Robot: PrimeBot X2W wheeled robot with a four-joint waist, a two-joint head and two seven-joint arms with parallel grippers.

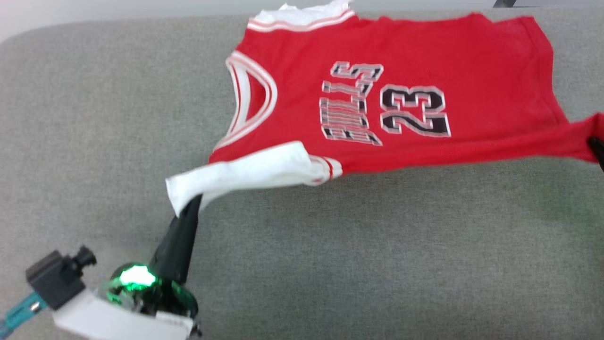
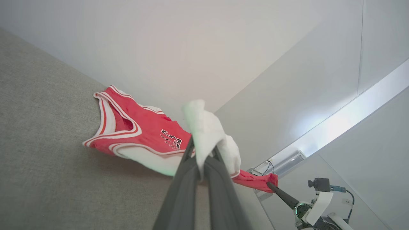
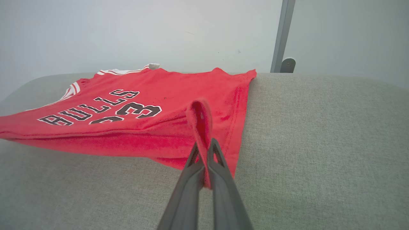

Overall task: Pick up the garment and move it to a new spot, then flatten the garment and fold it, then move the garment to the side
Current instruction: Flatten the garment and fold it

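Garment [image 1: 424, 47]: red jersey with the "BULLS 23" lettering face up, lying on the far half of the grey cushion [image 1: 330, 264]. The far edge rests on the fabric. The near edge is raised off it and pulled taut between both grippers.

Left gripper [image 1: 192, 205]: jaws closed on the white lining at the shoulder corner, with cloth draped over the fingertips.

Right gripper [image 3: 204, 150]: jaws pinched tight on a fold of the red hem corner.

Pale wall [image 3: 127, 32] behind the cushion, with a grey post [image 3: 282, 32] against it.
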